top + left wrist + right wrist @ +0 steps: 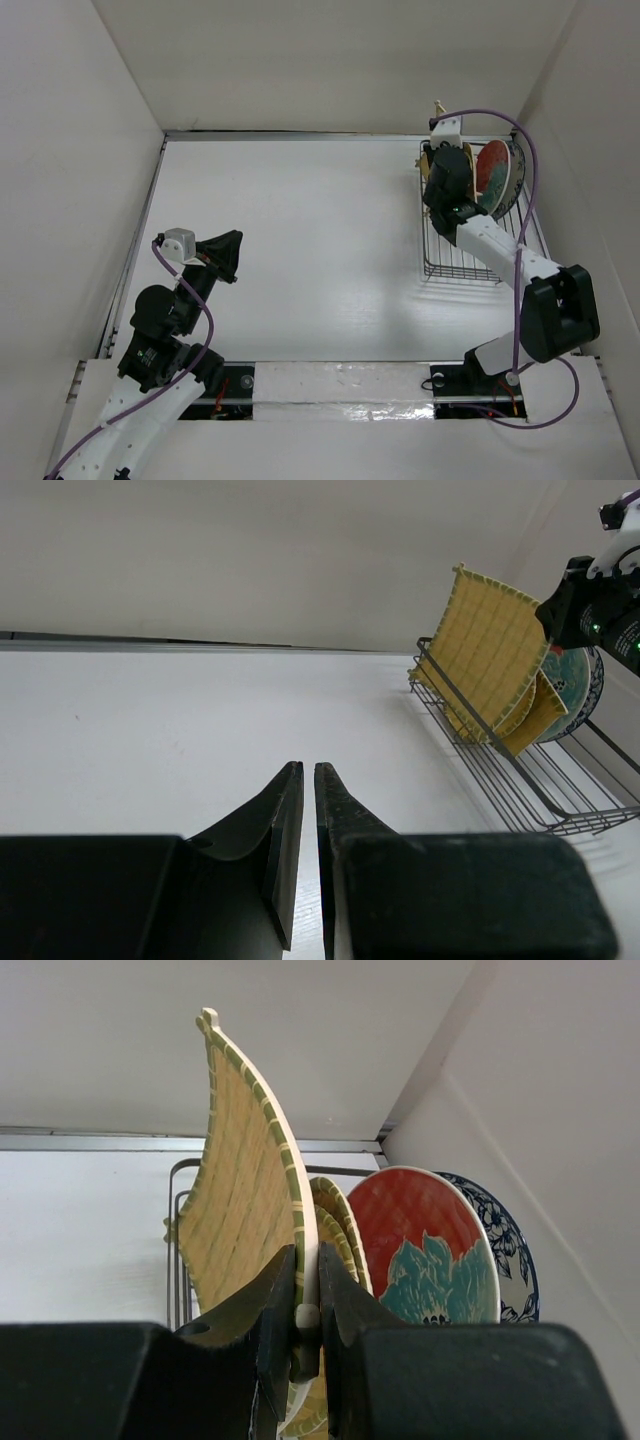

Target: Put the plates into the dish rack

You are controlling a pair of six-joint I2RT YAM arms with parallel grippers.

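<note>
The dark wire dish rack (470,255) stands at the back right, also seen in the left wrist view (520,780). My right gripper (307,1260) is over its far end (438,152), shut on the rim of the square yellow bamboo plate (240,1190), which stands on edge in the rack (492,650). Behind it stand two more bamboo plates (340,1220), the red-and-teal plate (425,1250) and the blue-and-white plate (505,1250), all upright. My left gripper (308,772) is shut and empty, high over the table on the left (232,257).
White walls close in the table on the left, back and right; the rack sits close to the right wall (580,150). The near half of the rack (462,262) holds no plates. The right arm (500,245) stretches over the rack.
</note>
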